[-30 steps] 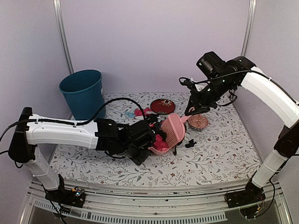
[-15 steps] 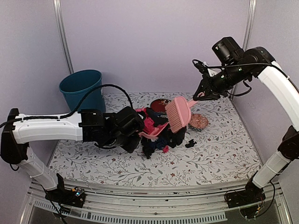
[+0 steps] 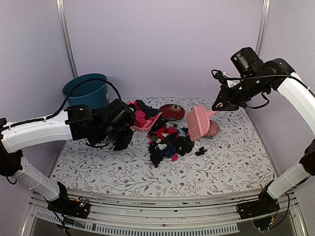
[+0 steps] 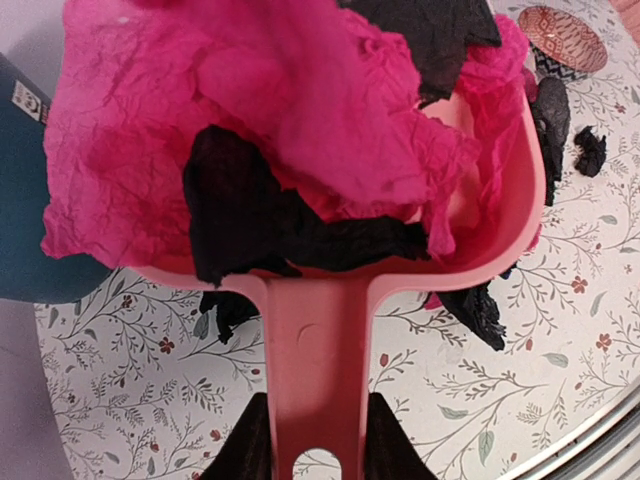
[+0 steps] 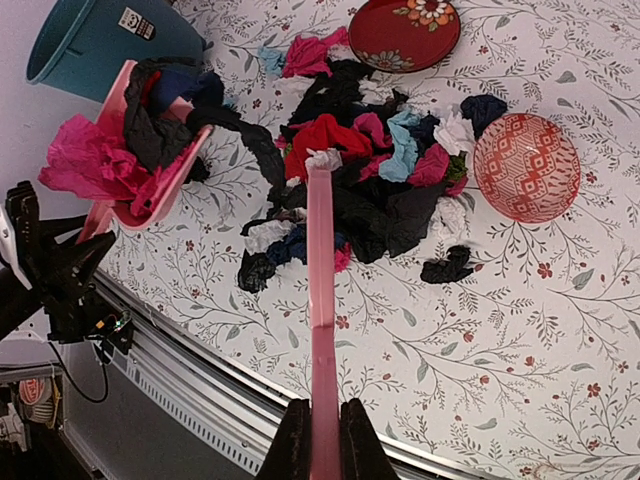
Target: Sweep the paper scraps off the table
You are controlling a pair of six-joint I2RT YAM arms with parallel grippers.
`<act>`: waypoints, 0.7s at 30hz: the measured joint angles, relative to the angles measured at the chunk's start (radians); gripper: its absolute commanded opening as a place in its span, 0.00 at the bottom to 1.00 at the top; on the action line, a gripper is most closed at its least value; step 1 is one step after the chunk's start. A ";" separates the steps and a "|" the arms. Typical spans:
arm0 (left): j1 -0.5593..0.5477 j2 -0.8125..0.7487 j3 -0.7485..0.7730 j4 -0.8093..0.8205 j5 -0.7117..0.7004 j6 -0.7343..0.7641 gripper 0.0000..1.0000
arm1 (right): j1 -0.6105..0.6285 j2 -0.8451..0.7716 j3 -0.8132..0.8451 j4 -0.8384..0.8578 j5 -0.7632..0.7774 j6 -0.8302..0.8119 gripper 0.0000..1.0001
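1. The left end effector (image 4: pixel 318 445) pinches the flat handle of a pink plastic dustpan (image 4: pixel 320 340), one dark finger on each side of it.
2. The dustpan appears lifted off the white, leaf-patterned counter (image 3: pixel 231 157). It sits between a round teal plastic bin (image 3: pixel 88 96) at the back left and the main heap of paper.
3. Crumpled hot-pink and black paper scraps (image 4: pixel 250 120) fill the dustpan's scoop and bulge over its rim. In the right wrist view, a black strip trails from the scoop down toward the heap.
4. Most of the paper scraps (image 3: pixel 170 142) lie heaped mid-counter: black, red, pink, light blue and white bits.
5. One small black scrap (image 3: pixel 200 151) lies apart, just right of the heap.
6. The right end effector (image 5: pixel 323 430) is pressed tight on the thin handle of a pink hand brush (image 3: pixel 199 122).
7. The brush hangs head-down at the heap's right edge. Whether its bristles touch the paper cannot be told.
8. A round dark-red plate with flower decoration (image 3: pixel 171 111) sits just behind the heap.
9. A round pink patterned dish (image 3: pixel 210 129) sits just right of the heap, partly hidden by the brush head in the top view.
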 measured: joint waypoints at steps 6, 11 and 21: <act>0.062 -0.042 0.013 -0.043 -0.010 -0.003 0.17 | -0.001 -0.006 -0.080 0.030 0.007 -0.004 0.02; 0.132 -0.078 0.034 -0.063 -0.009 -0.002 0.17 | -0.001 -0.010 -0.119 0.049 0.007 -0.012 0.02; 0.301 -0.133 0.087 -0.084 0.013 0.030 0.18 | -0.001 -0.016 -0.196 0.086 0.006 -0.036 0.02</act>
